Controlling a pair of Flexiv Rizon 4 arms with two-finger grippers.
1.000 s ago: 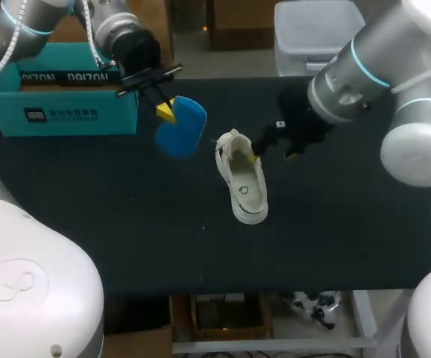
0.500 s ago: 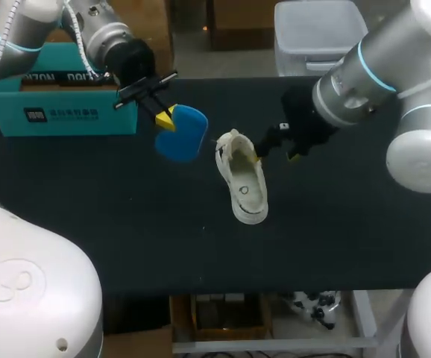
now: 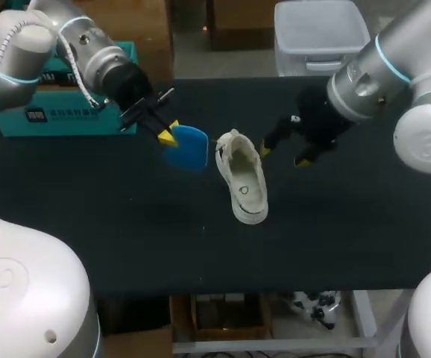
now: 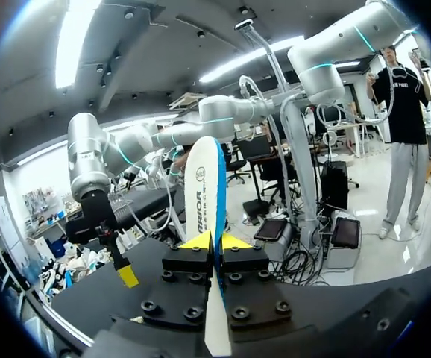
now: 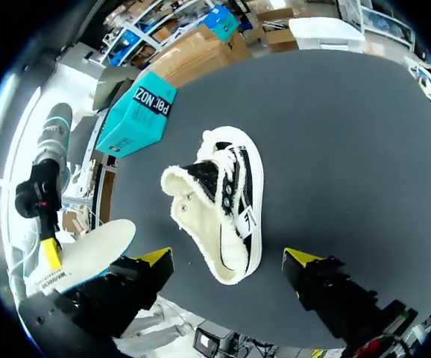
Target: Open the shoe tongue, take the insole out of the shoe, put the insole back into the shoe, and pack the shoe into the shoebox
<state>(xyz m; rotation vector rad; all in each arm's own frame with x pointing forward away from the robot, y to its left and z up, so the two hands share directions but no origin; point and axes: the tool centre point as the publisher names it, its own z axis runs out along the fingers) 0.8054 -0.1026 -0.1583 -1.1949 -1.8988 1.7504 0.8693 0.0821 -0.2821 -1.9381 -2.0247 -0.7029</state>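
Left end effector, clamped on the blue insole, upper left of centre; right end effector, fingers apart, right of the white shoe on the tabletop.

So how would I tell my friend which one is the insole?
Look at the dark table and find the white shoe lying in its middle. Right beside it, toward the teal shoebox, the left gripper pinches the insole between its yellow tips. It is the only flat, bright blue thing, shaped like a footprint.
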